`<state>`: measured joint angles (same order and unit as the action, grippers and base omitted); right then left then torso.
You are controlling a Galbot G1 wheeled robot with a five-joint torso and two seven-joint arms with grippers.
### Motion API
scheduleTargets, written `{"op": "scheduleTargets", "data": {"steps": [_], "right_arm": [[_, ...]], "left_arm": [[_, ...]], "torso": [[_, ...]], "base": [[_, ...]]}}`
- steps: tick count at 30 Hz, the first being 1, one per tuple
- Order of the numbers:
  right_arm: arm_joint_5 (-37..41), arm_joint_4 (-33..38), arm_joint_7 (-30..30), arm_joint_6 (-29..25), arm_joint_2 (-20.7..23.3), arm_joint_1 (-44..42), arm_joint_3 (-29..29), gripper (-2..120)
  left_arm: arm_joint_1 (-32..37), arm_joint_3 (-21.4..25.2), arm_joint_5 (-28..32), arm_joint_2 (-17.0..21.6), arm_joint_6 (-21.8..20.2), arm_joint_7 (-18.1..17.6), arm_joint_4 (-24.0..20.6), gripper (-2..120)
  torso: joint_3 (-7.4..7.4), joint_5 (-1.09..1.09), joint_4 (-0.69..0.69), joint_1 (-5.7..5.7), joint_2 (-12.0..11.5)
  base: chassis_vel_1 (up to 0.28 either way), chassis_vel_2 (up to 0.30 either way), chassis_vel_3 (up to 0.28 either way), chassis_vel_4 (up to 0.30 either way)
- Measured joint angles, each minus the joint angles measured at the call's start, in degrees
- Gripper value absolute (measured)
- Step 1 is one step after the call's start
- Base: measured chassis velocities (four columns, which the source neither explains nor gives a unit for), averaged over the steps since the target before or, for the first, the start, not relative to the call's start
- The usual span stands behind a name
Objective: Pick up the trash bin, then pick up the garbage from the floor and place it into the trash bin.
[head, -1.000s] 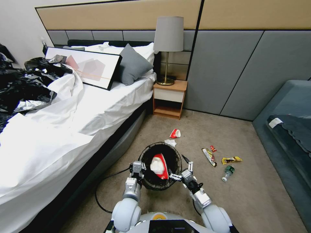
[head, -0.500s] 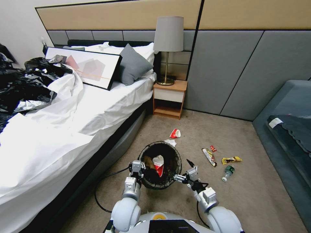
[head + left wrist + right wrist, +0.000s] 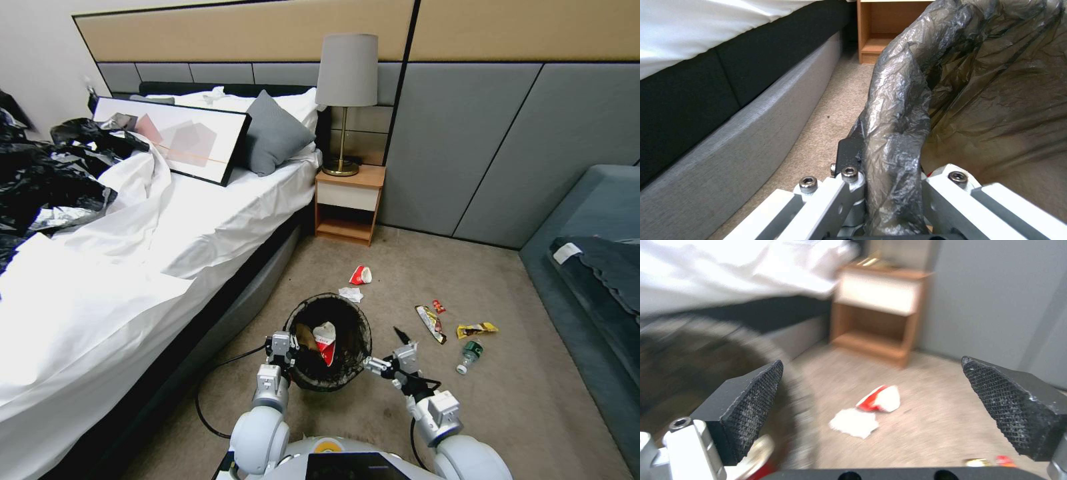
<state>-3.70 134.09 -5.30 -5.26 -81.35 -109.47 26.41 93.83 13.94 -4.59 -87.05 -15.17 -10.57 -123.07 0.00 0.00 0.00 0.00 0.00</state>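
Two arms are in play beside the bed (image 3: 133, 267), which fills the robot's left side of the head view. The trash bin (image 3: 328, 341), with its black liner, is held up off the carpet directly in front of the robot, near the bed's base. The left gripper (image 3: 283, 347) is pinched onto the bin's rim on the robot's left; in the left wrist view its fingers (image 3: 849, 156) press the crumpled liner and rim between them. A red-and-white cup (image 3: 325, 339) and a tan scrap already lie inside the bin.

The right gripper (image 3: 392, 351) hangs just beside the bin's right rim, jaws spread wide and holding nothing; its pads (image 3: 751, 403) frame the floor ahead.

Remaining garbage lies forward and to the right of the bin. A green-labelled bottle (image 3: 469, 355), a yellow wrapper (image 3: 476, 329), a long dark wrapper (image 3: 430, 323) and a small red wrapper (image 3: 438, 306) sit in a loose cluster to the right. The second paper cup (image 3: 361, 275) and the white tissue (image 3: 351, 294) lie just beyond the bin's far rim.

Judgement: the free right gripper is the nearer arm to all of it. The tissue (image 3: 853, 422) and cup (image 3: 880, 399) lie straight ahead between its open jaws. The long wrapper's axis runs away from the robot, slightly slanted.
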Motion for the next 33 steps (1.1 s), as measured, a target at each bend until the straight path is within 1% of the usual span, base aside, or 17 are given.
{"op": "scheduleTargets", "data": {"steps": [4,5,7,10,12,17,27,33], "right_arm": [[-0.73,-0.82,-3.65,-4.57,-1.96,-1.10,0.77,100],[-0.73,-0.82,-3.65,-4.57,-1.96,-1.10,0.77,100],[-1.13,-1.56,-4.90,-7.76,-3.65,-1.31,1.43,100],[-1.35,-1.93,-5.39,-9.21,-4.75,-1.26,1.83,100],[-2.30,-2.82,-6.29,-11.64,-7.11,-1.23,2.75,100],[-3.53,-4.31,-6.47,-13.47,-8.67,-1.25,3.48,100],[-3.71,-5.70,-6.57,-14.77,-10.33,-0.69,3.88,100],[-2.54,-6.51,-5.71,-18.00,-10.77,0.20,5.04,100]], "left_arm": [[0.29,0.49,0.01,-0.03,0.07,-0.09,-0.58,1],[0.29,0.49,0.01,-0.03,0.07,-0.09,-0.58,1],[0.40,0.47,0.02,-0.03,0.08,-0.13,-0.86,1],[0.43,0.46,0.02,-0.03,0.08,-0.13,-0.93,1],[0.52,0.46,0.02,0.00,0.08,-0.16,-1.09,1],[0.62,0.44,-0.01,0.05,0.09,-0.19,-1.30,1],[0.77,0.41,-0.08,0.14,0.13,-0.20,-1.53,1],[0.82,0.39,-0.21,0.06,0.13,-0.20,-1.57,1]], "torso": [[0.00,0.00,0.01,0.00,0.00],[0.00,0.00,0.01,0.00,0.00],[0.00,0.00,0.00,0.00,0.00],[0.00,0.00,0.00,0.00,0.00],[0.00,0.00,0.00,0.00,0.00],[0.00,0.00,0.00,0.00,0.00],[0.00,0.00,0.00,0.00,0.00],[0.00,0.00,0.00,0.00,0.00]], "base": [[0.000,0.000,0.000,0.000],[0.000,0.000,0.000,0.000],[0.000,0.000,0.000,0.000],[0.000,0.000,0.000,0.000],[0.000,0.000,0.000,0.000],[0.000,0.000,0.000,0.000],[0.000,0.000,0.000,0.000],[0.000,0.000,0.000,0.000]]}}
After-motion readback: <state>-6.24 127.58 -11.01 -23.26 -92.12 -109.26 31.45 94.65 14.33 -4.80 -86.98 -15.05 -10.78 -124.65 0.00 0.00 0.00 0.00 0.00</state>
